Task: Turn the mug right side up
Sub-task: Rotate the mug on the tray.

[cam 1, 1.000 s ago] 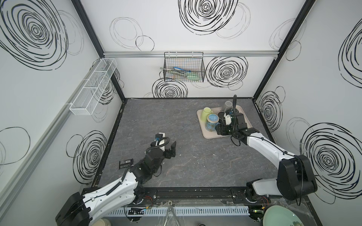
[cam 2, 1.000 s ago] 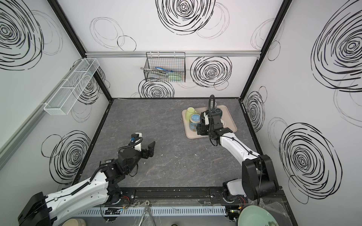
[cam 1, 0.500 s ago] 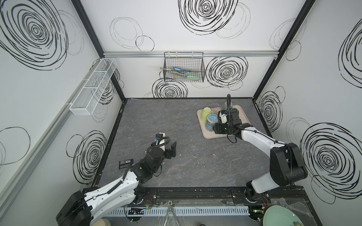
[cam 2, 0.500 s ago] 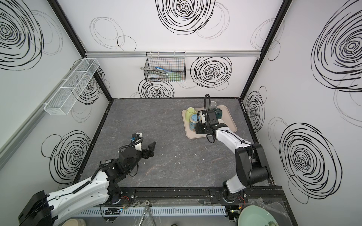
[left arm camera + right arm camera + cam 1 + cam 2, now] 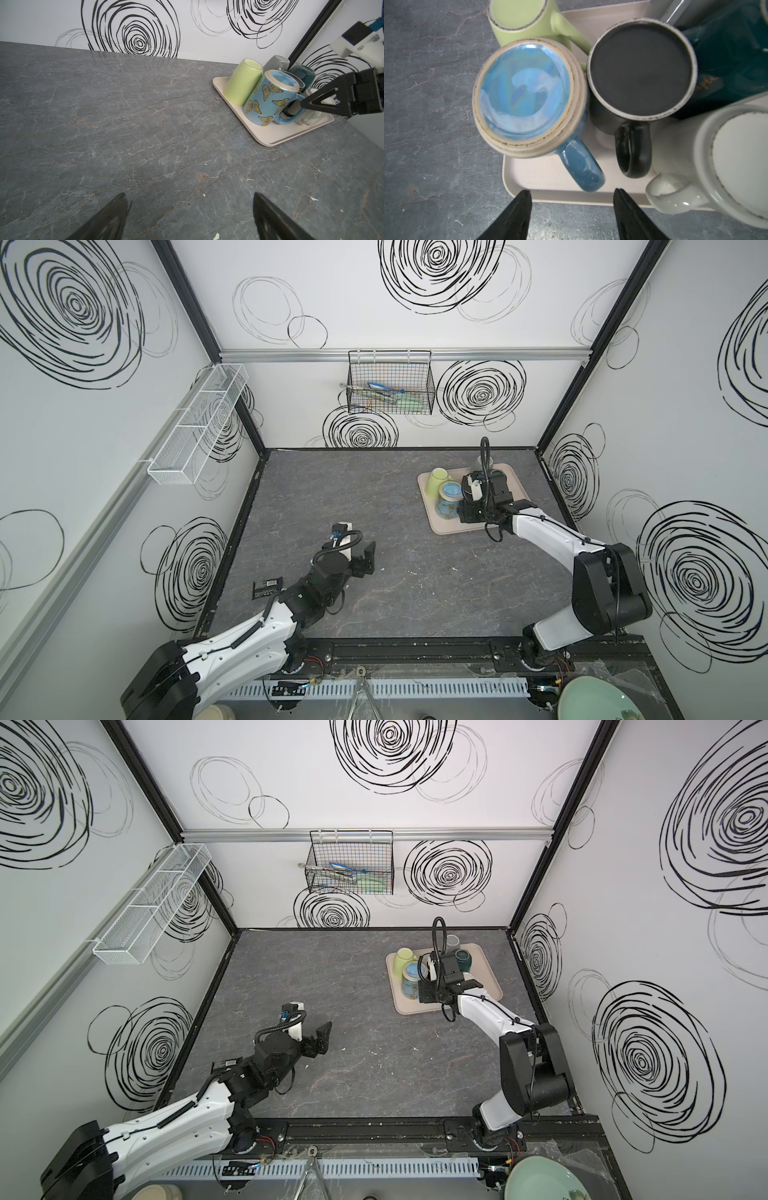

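In both top views the right arm has swung over the last second slightly to the left above the beige rectangular tray (image 5: pixel 515 489), with its elbow drawing inward away from the right wall. The left arm has not moved.

The right gripper (image 5: pixel 571 193) now hangs over the tray's lower edge. Its black fingers are spread and pinch nothing. In the right wrist view the handle of the glossy blue butterfly-printed ceramic mug (image 5: pixel 529 97) sits just above the gap between the two fingertips and points into it. In the left wrist view one finger tip lies just beside that handle, though I cannot tell whether it touches.

This mug stands upside down on the left part of the tray, right of centre in a top view (image 5: pixel 449 502). Its unglazed foot ring faces up and its mouth rests on the tray. A lime-green mug (image 5: pixel 241 83), a matte black mug (image 5: pixel 641 72), a dark teal mug (image 5: pixel 726 52) and a white mug (image 5: pixel 737 155) crowd close around it, all base-up.

Judging from the line-up, the shift has picked the blue mug as the one to turn, with the handle as the likely grasp. No grasp is made yet and the flip has not begun.

The left gripper (image 5: pixel 190 194) hovers over the bare grey stone-patterned table (image 5: pixel 124 124), with its fingers wide apart and empty.
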`<action>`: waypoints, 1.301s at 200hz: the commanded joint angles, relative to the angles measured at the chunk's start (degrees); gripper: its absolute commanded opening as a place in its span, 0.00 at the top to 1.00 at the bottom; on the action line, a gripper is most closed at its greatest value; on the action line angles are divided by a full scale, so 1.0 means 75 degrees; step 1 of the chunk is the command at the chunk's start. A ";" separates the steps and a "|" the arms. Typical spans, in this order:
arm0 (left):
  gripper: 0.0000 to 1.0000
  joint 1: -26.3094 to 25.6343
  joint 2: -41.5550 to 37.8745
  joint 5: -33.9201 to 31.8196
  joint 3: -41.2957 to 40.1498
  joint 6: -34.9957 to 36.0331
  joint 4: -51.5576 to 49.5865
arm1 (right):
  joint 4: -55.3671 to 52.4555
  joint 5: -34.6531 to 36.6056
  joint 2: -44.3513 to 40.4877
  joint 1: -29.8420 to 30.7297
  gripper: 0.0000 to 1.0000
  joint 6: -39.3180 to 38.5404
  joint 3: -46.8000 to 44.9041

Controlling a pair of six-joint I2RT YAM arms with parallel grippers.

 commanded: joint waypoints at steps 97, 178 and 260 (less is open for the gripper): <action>0.04 0.0095 0.0224 0.0061 -0.0016 -0.0293 0.0427 | 0.0034 -0.0388 0.0496 0.0244 0.42 -0.0310 0.0480; 0.04 0.0140 0.0364 0.0188 0.0010 -0.0355 0.0460 | -0.1402 0.0529 0.1026 0.0663 0.52 -0.0573 0.1616; 0.04 0.0177 0.0391 0.0265 0.0034 -0.0390 0.0428 | -0.2200 0.0623 0.1638 0.0857 0.58 -0.0736 0.2307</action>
